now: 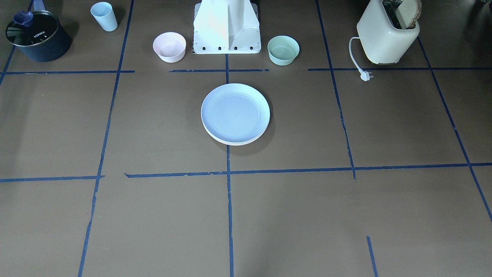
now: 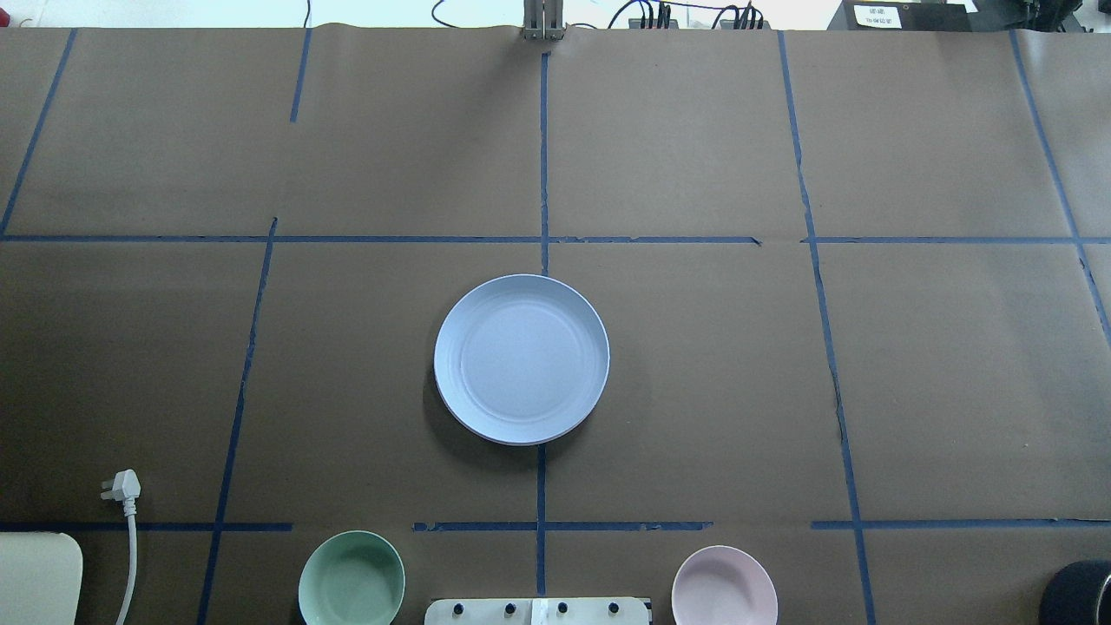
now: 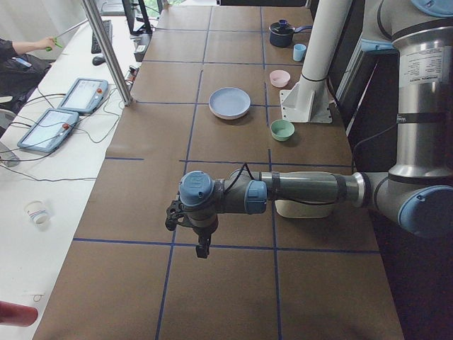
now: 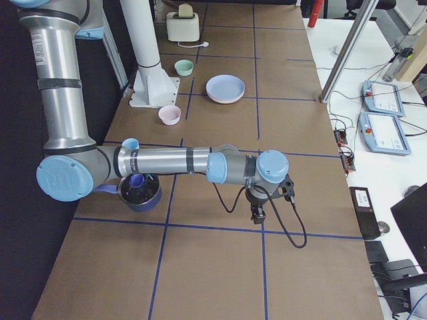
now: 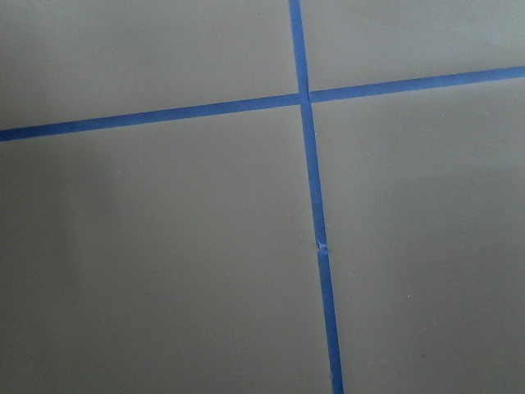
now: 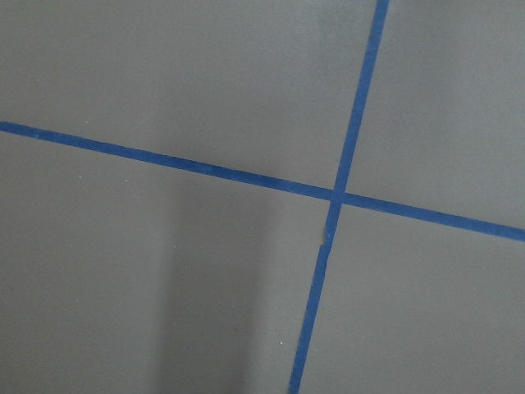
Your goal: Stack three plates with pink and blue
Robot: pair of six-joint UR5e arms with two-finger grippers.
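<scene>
A pale blue plate point(image 1: 235, 113) lies on top of a stack at the table's middle, also in the overhead view point(image 2: 521, 358). Thin pale cream rims point(image 1: 230, 142) of plates under it show at its front edge; the pale pink plate does not show as such. My left gripper point(image 3: 202, 251) hangs over a tape crossing far from the stack, near the table's left end. My right gripper point(image 4: 258, 215) hangs the same way near the right end. I cannot tell whether either is open or shut. Both wrist views show only brown table and blue tape.
A small pink bowl point(image 1: 169, 47) and a small mint-green bowl point(image 1: 283, 50) flank the white robot base point(image 1: 226, 29). A cream toaster point(image 1: 388, 34) with its loose plug point(image 1: 365, 75), a dark pot point(image 1: 38, 36) and a pale blue cup point(image 1: 104, 16) stand along the robot's edge.
</scene>
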